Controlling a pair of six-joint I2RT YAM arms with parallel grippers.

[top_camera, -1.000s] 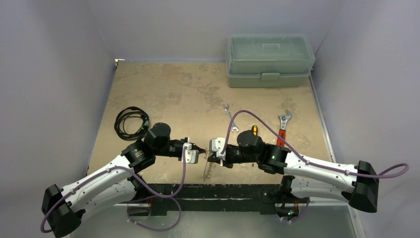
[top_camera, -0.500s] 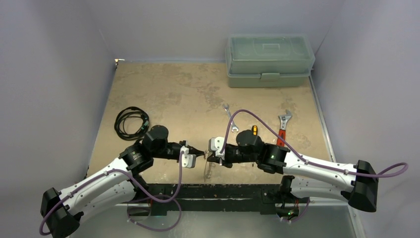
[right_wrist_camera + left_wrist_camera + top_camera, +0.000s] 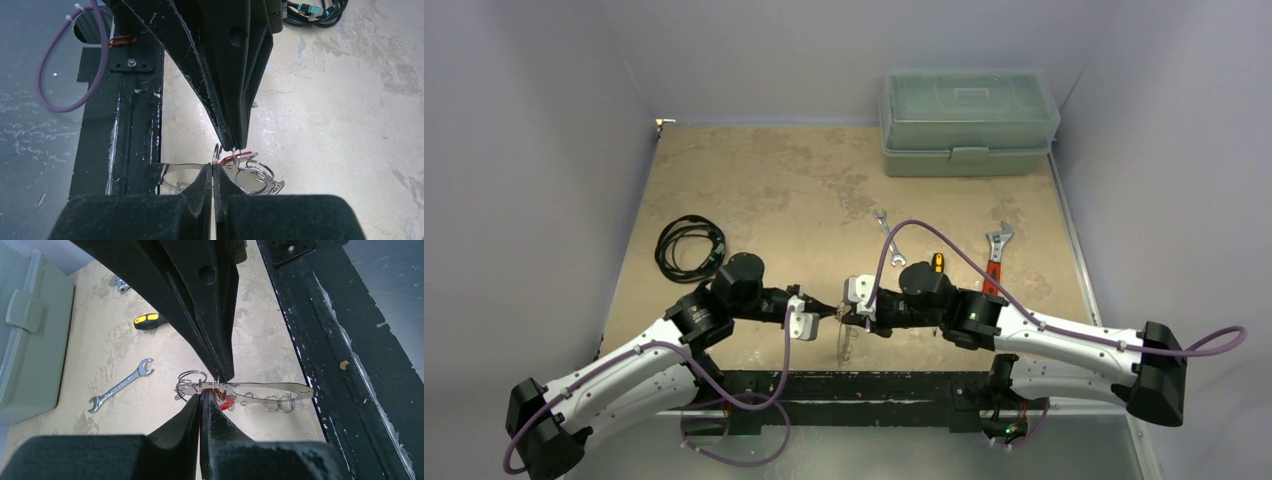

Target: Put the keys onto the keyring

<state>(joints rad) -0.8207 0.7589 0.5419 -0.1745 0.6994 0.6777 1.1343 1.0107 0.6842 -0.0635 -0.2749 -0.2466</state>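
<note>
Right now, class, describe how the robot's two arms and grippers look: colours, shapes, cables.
Both the left arm and right arm have white shells with black joints and bases. A purple cable loops along each. The left gripper and right gripper have white housings and slim black fingers tapering to points, with scuffed edges.

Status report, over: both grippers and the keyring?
Left gripper shut on keys. Right gripper shut on keyring. Spanner lies clear of them.
</note>
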